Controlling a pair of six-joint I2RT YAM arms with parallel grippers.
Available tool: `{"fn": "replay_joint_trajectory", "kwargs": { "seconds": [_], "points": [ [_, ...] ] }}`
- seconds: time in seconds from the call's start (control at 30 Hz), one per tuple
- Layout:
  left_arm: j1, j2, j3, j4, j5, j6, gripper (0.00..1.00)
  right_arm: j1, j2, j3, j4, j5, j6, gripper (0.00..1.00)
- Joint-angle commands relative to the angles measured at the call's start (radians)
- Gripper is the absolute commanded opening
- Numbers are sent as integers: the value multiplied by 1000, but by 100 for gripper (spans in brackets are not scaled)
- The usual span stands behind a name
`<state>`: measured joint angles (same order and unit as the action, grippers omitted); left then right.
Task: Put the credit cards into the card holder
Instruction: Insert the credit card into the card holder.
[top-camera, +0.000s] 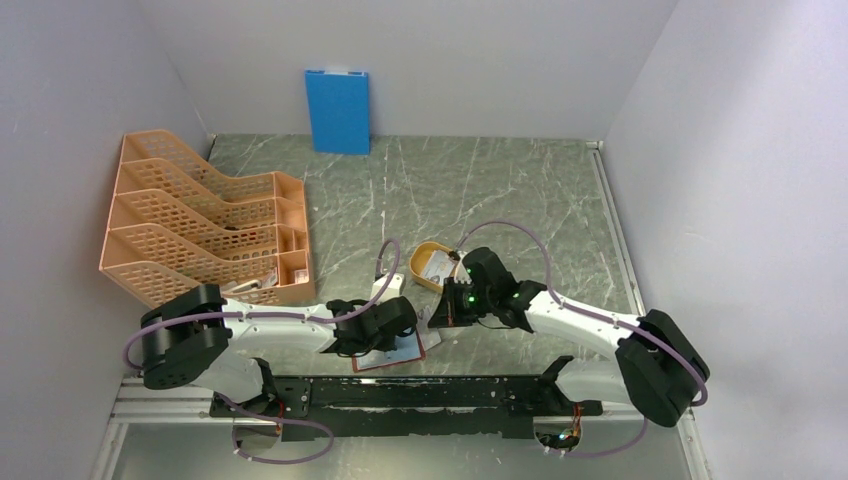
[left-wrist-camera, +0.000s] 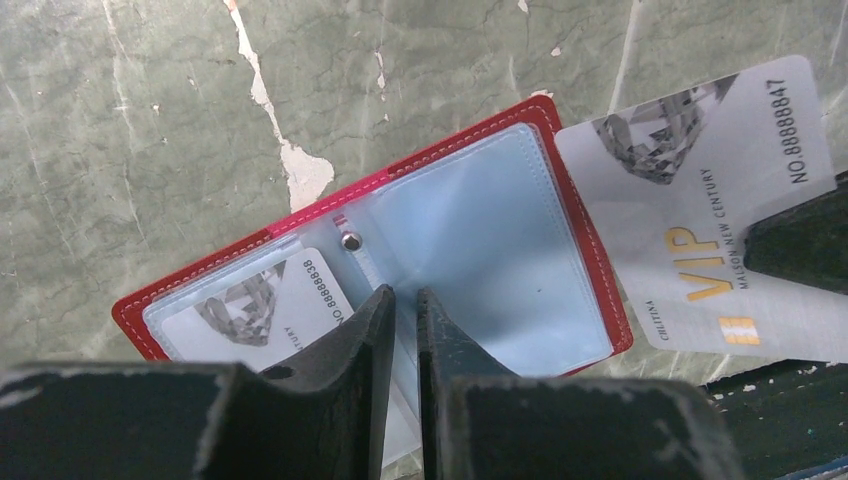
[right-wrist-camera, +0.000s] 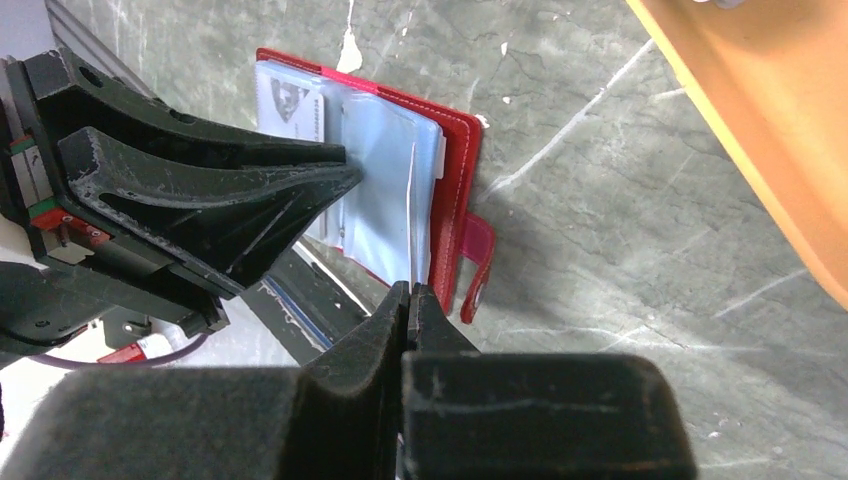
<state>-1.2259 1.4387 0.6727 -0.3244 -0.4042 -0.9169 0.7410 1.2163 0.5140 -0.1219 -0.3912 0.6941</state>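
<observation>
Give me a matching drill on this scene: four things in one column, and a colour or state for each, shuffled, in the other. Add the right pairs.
Things:
1. VIP card
2. card holder
3. board
4. file rack

Colour or state:
A. orange mesh
B. blue, standing upright
C. red, lying open
D. pinched in the right claw

Pairs: 1-D, 2-C, 3-B, 4-A

The green marbled desk (top-camera: 480, 190) carries an orange mesh file rack (top-camera: 200, 220) and a yellow-orange tray (top-camera: 421, 276). A red card holder (left-wrist-camera: 470, 230) lies open.
</observation>
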Motion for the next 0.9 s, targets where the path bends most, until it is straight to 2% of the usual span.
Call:
{"fn": "replay_joint_trajectory", "kwargs": {
  "seconds": [0.0, 0.47, 0.87],
  "points": [
    [-4, 25, -27, 4, 11, -10, 19, 12, 32, 33, 22, -31, -12, 0],
    [-4, 13, -34, 2, 10, -14, 19, 17, 66, 29, 29, -30, -7, 0],
    [-4, 6, -30, -3, 10, -16, 19, 45, 74, 46, 59, -87, -16, 0]
  ]
}}
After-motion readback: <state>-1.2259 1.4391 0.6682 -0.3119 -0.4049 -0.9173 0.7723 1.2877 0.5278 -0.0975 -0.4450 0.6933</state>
